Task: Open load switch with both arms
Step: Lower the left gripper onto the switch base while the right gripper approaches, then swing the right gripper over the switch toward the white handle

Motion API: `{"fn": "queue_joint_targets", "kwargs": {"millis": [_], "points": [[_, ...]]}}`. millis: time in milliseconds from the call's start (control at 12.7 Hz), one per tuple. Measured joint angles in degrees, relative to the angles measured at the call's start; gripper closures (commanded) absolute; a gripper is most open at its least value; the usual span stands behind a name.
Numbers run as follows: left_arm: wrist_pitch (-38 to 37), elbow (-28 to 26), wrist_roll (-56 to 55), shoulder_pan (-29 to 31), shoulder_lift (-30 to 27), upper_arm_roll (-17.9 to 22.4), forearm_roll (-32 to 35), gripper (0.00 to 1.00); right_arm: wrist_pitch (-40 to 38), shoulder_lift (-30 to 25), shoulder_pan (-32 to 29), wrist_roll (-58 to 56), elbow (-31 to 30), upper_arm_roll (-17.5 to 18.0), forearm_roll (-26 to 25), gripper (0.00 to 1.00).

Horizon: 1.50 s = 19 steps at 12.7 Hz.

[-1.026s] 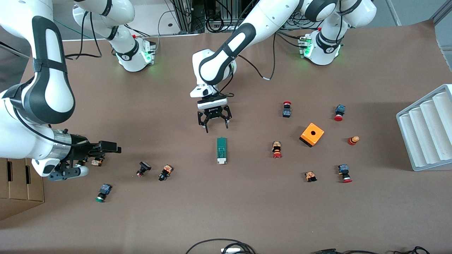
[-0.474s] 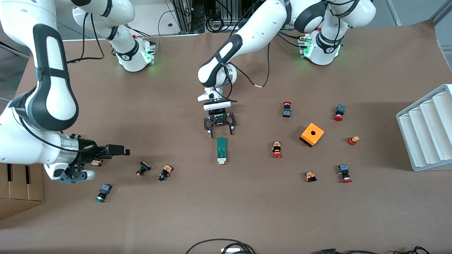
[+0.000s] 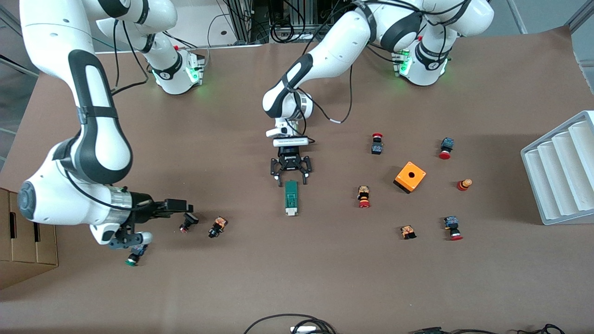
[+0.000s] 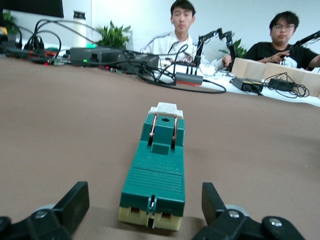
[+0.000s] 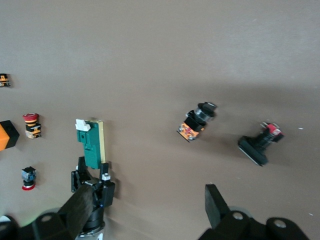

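The load switch point(image 3: 291, 198) lies flat in the middle of the table, a narrow dark-green block with a white lever piece at its end nearer the front camera. My left gripper point(image 3: 292, 182) is open at the switch's other end, one finger on each side, and touches nothing. The left wrist view shows the switch point(image 4: 155, 170) running away between the spread fingers of the left gripper point(image 4: 144, 196). My right gripper point(image 3: 178, 206) is open and holds nothing, high over the table toward the right arm's end. In its wrist view the right gripper point(image 5: 149, 195) frames bare table, with the switch point(image 5: 90, 142) farther off.
A black push button point(image 3: 189, 220) and an orange-and-black one point(image 3: 217, 227) lie just by the right gripper; a green-capped one point(image 3: 134, 254) lies under that arm. The orange box point(image 3: 410, 176), several red buttons and a white rack point(image 3: 561, 167) sit toward the left arm's end.
The left gripper has come down toward the front camera and now straddles the switch's end. The right arm has swung toward the middle of the table, its gripper still open.
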Motion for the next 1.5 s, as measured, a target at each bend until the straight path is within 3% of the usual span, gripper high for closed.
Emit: {"fn": "queue_joint_targets", "kwargs": {"millis": [316,632,1500], "points": [[-0.68,0.45,2.32,-0.12,0.58,0.03,0.04,0.00,1.54,2.79,1.03,-0.13,0.00,0.01,6.83,0.00],[-1.07,2.10,9.72,-0.13,1.54,0.14,-1.79,0.00,3.99,4.54,2.23,-0.13,0.01,0.84,8.46,0.00],[-1.53,3.12,10.01,-0.26,2.19,0.15,-2.08,0.00,8.79,7.28,6.31,-0.14,0.57,1.63,12.55,0.00]]}}
